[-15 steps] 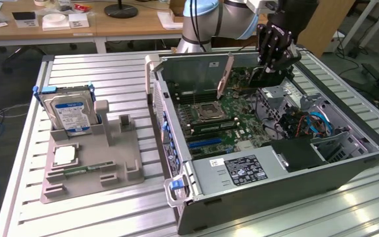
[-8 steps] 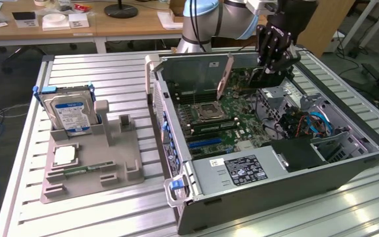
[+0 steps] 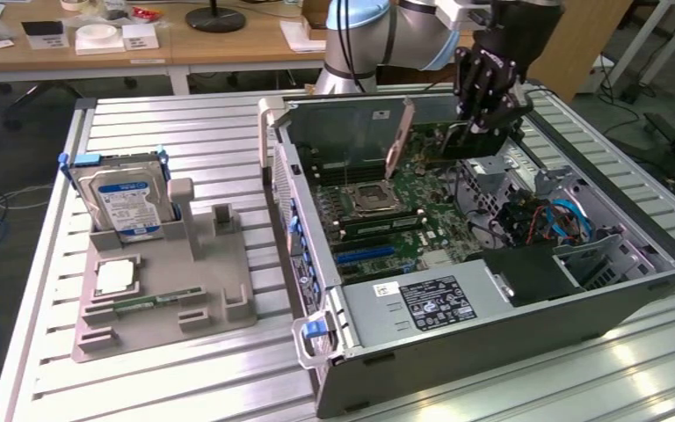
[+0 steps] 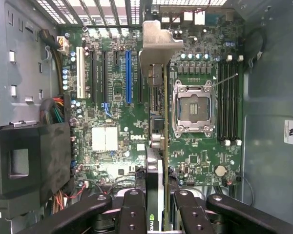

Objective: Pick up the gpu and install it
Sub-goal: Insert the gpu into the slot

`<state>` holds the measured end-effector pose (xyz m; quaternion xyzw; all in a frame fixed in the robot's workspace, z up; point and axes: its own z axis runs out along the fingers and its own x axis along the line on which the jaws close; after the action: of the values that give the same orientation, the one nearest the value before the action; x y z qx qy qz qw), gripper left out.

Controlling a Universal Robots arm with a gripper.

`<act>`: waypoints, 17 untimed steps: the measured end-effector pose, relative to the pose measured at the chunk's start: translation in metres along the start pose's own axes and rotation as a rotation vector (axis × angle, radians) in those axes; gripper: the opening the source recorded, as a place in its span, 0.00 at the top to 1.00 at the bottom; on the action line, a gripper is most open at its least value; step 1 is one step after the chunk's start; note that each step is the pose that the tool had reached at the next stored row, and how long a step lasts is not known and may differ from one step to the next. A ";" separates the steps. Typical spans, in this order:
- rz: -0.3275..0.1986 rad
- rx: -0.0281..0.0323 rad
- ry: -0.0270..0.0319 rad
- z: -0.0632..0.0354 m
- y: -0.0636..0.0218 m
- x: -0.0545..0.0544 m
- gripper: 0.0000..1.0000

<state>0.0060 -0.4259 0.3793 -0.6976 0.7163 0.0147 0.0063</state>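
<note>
End effector [image 4: 156,187] grasping gpu [image 4: 158,122], card edge-on in its grip; above motherboard [image 4: 112,97]

A silver arm [image 3: 350,61] is capped in light blue; behind the jaws, linked fingers [image 4: 132,214] of the black gripper [image 3: 482,121] are studded with round screws.

DELL on the motherboard [image 4: 118,100], NVIDIA on the gpu [image 4: 155,181].

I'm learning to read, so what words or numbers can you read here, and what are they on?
"DELL": on the green motherboard.
Logo letters on the gpu: "NVIDIA", partly cut off.
Label on the power supply: too small.
Blue label on the hard drive: too small.
Small white sticker on the case wall: too blurred.
</note>
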 end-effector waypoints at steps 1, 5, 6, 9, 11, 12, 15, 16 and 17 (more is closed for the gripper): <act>0.000 0.0001 -0.0001 0.0001 0.0003 0.000 0.73; 0.000 0.0002 -0.0004 0.0007 0.0013 0.000 0.73; 0.000 0.0001 -0.0003 0.0010 0.0014 0.001 0.73; 0.000 0.0001 -0.0003 0.0017 0.0017 0.003 0.73; 0.000 0.0000 -0.0002 0.0020 0.0019 0.006 0.73; 0.000 0.0001 -0.0001 0.0020 0.0019 0.007 0.73; 0.000 0.0001 -0.0002 0.0021 0.0020 0.010 0.73; 0.000 0.0001 -0.0002 0.0020 0.0020 0.011 0.73; 0.000 0.0001 -0.0003 0.0021 0.0020 0.013 0.73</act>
<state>0.0036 -0.4383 0.3769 -0.6976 0.7163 0.0147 0.0064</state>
